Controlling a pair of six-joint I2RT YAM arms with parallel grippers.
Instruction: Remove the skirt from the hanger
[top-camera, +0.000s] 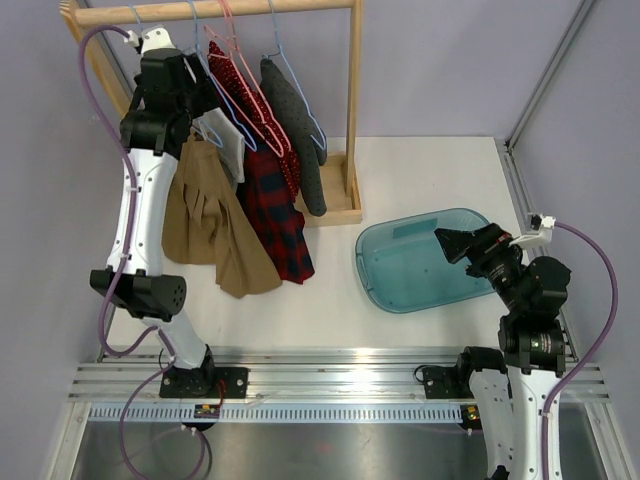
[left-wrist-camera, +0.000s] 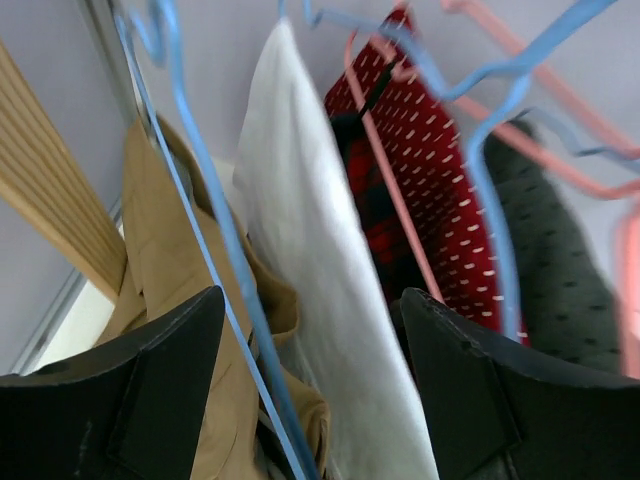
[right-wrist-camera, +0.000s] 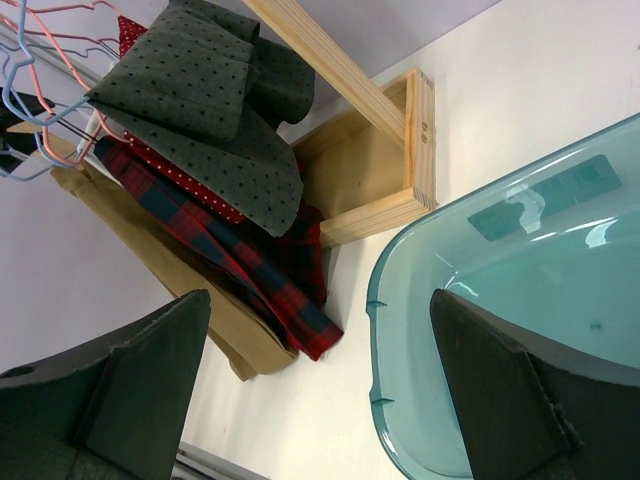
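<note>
White tabletop (top-camera: 430, 170), left jaws wide around the blue hanger (left-wrist-camera: 215, 255) of the tan skirt (top-camera: 205, 225), right jaws wide above the tub (top-camera: 415, 270).

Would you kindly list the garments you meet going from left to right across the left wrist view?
tan skirt → white garment → red dotted garment → grey dotted garment

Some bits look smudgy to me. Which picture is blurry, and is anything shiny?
Left wrist view: the blue hanger and the left claw, close to the lens, look soft and blurry. Right wrist view: white glare streaks on the teal tub. Top external view: sharp, evenly lit.
</note>
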